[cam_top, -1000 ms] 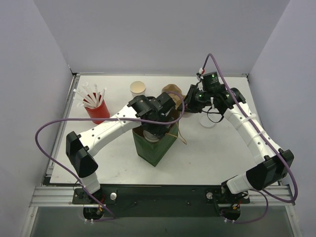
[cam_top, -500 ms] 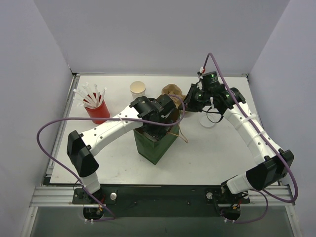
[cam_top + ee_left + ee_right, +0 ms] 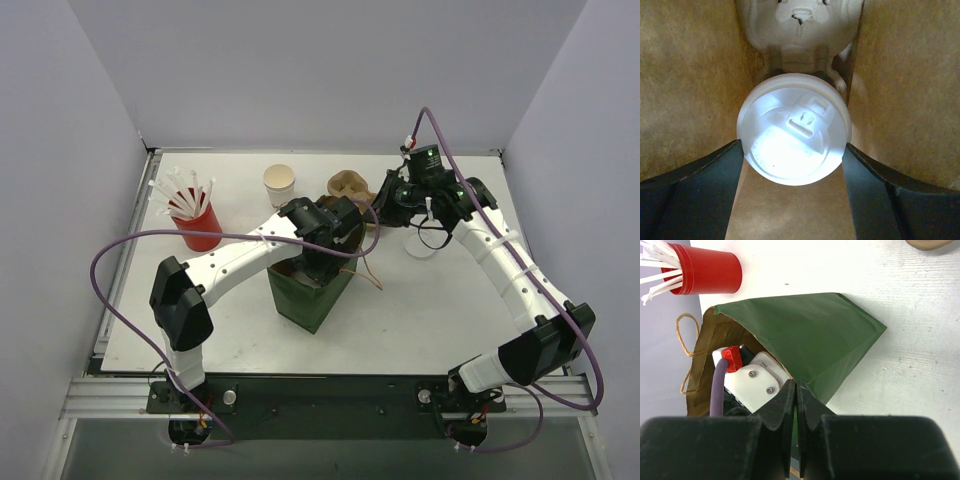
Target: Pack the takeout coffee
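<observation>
- Top external view is showing a spare paper cup standing upright and open-topped on the far part of the table, with neither arm touching it.
- It is sitting between the red cup of white straws on its left and the brown pulp carrier on its right, apart from both.
- Nearer than the spare cup, the green paper bag is standing around the middle of the table with its mouth facing up. The left arm is reaching down into it.
- Inside the bag, the left wrist view is showing the takeout coffee, its white sip lid facing the camera between the brown paper walls.
- The left gripper is holding that lidded cup. Its dark fingers are standing wide apart, one pressing in on each side, with their tips disappearing beneath the lid's rim.
- A pale pulp moulding is lying just beyond the lid, deeper in the bag.
- The right gripper is hovering to the right of the bag mouth and a little farther back. Its fingers are squeezed fully together and pointing toward the bag's green side.
- The view past those tips is crowded, so whether a bag handle is caught between them cannot be told.
- A flat white lid is lying on the table to the right of the bag, beneath the right arm.
</observation>
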